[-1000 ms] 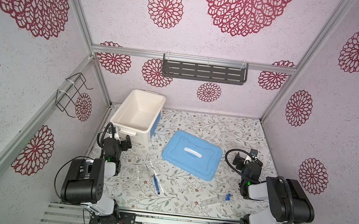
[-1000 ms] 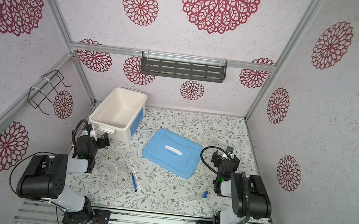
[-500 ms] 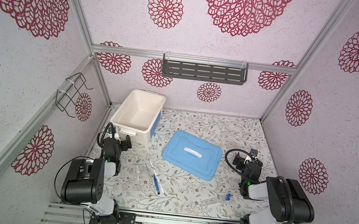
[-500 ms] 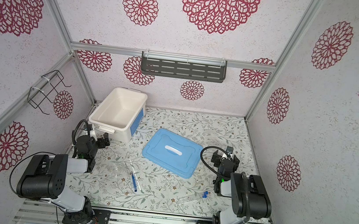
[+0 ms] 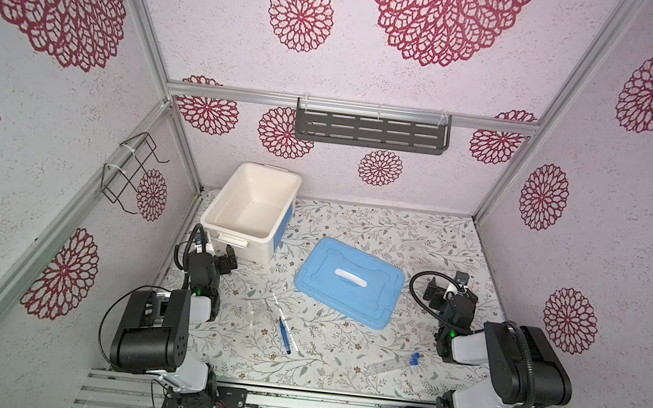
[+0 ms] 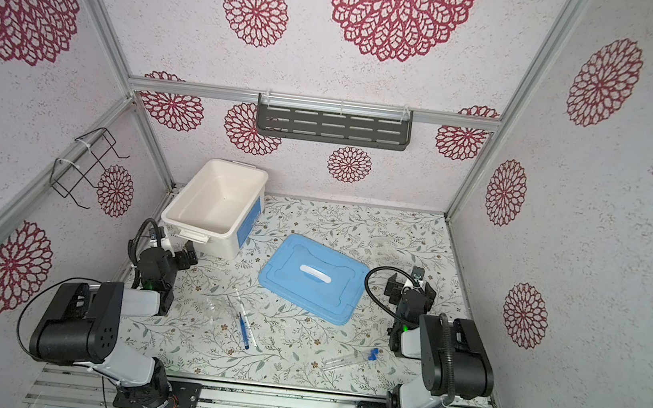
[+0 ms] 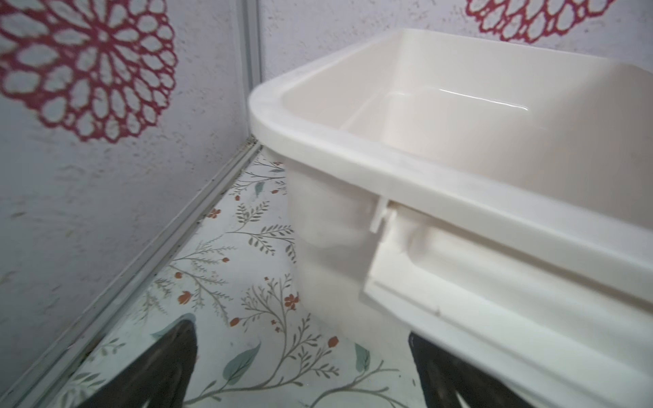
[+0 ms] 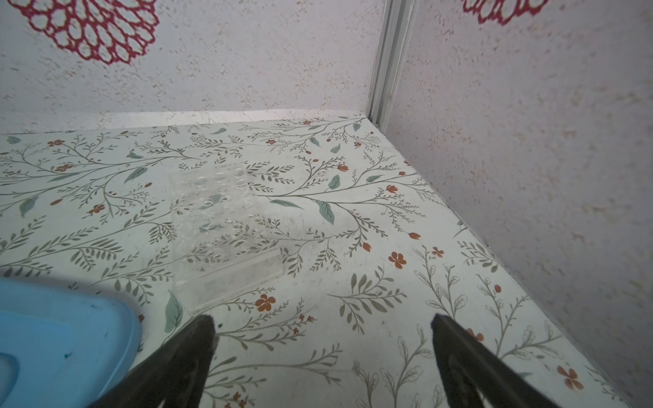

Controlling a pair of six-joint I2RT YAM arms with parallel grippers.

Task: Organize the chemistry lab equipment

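Yeah, left gripper (image 7: 300, 335) and right gripper (image 8: 323, 319) both gaping wide, nothing held. On the table (image 5: 356, 225), clear rack (image 8: 219, 226) sits at 2 o'clock, capped tubes (image 5: 392, 363) at 5, blue tool (image 5: 284, 336) and white stick (image 5: 277, 306) around 7.

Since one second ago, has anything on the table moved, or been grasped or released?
Nothing visibly changed. The left gripper is open by the bin and the right gripper is open facing the rack, both empty, as before. The tubes, stick, blue tool and lid lie where they were.
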